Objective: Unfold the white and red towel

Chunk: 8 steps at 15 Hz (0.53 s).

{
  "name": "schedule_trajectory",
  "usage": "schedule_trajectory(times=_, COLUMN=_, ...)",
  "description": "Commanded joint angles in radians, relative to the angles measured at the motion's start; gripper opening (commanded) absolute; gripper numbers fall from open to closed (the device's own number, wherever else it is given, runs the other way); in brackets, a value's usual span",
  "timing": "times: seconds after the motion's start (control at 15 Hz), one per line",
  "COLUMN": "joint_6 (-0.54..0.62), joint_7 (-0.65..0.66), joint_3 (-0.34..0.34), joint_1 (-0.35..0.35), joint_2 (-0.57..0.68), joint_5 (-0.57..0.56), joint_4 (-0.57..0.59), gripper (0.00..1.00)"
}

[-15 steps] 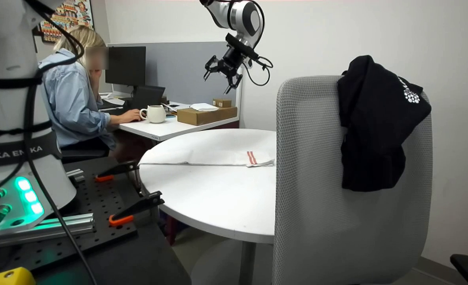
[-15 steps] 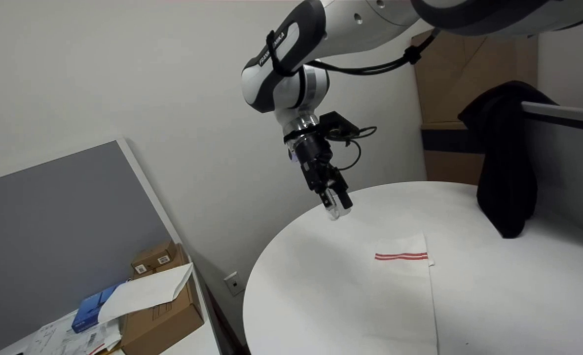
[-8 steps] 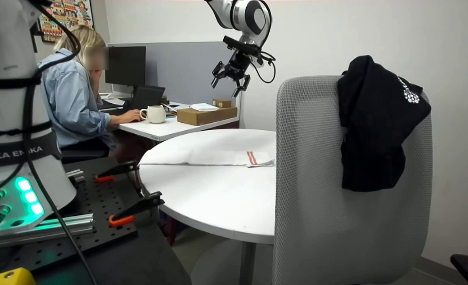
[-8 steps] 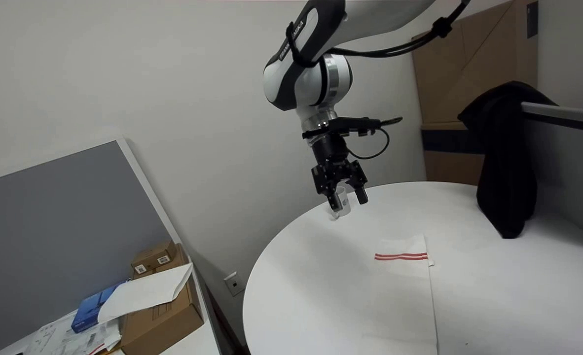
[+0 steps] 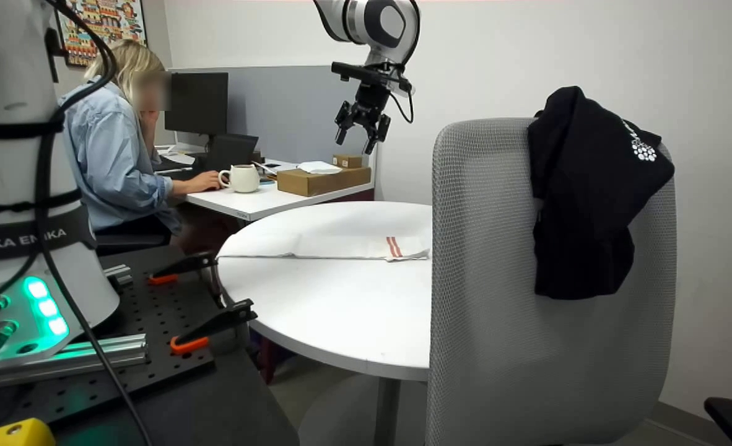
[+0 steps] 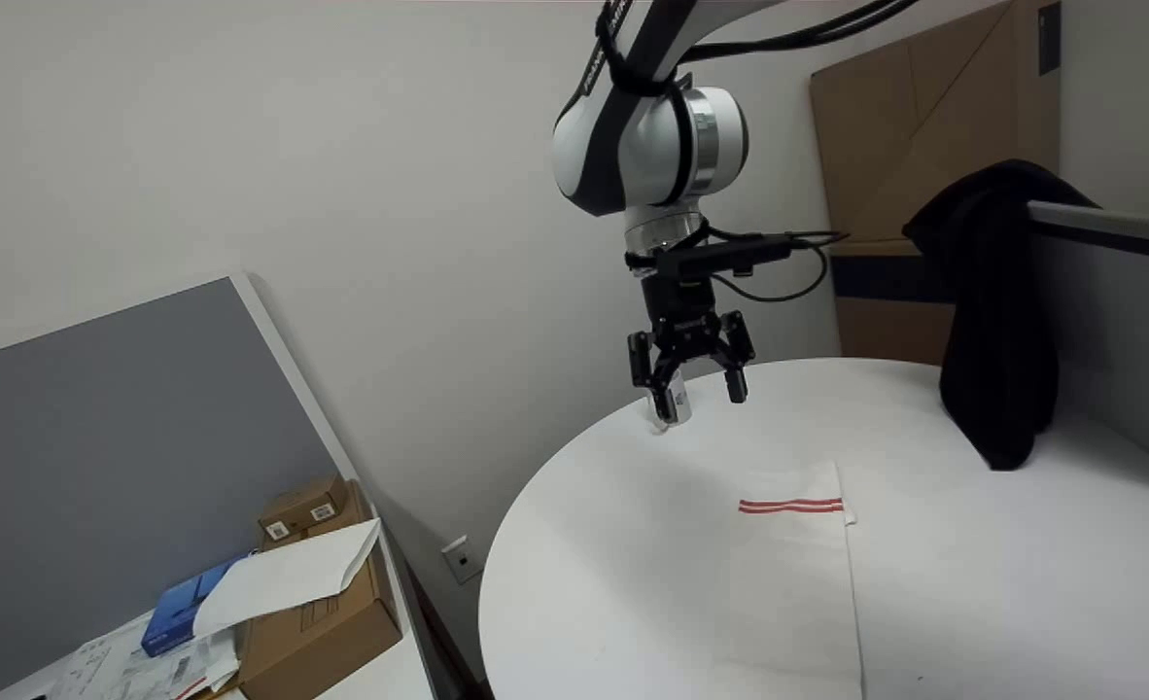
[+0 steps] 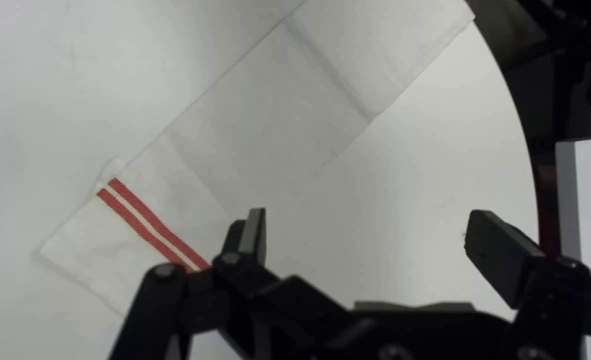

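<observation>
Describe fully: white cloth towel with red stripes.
The thin white cloth towel lies flat as a long strip, apparently folded, on the round white table. Two parallel red stripes cross it near one end, where a small white flap pokes out sideways. Creases run across it; its opposite end reaches the table edge. The open black two-fingered gripper hangs clear of it.

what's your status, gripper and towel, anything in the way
Gripper open, empty, above table. Towel lying flat, apparently folded, not gripped. No obstruction visible between them.
</observation>
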Motion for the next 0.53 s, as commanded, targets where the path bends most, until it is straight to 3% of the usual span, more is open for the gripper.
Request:
schedule_trajectory(times=0.0, joint_6=0.173, joint_7=0.126, joint_3=-0.045, joint_1=0.019, joint_2=-0.138, joint_5=-0.044, joint_4=-0.203, gripper=1.0)
schedule_trajectory(times=0.47, joint_6=0.338, joint_7=0.309, joint_3=-0.064, joint_1=0.036, joint_2=-0.204, joint_5=-0.142, joint_4=-0.358, gripper=1.0)
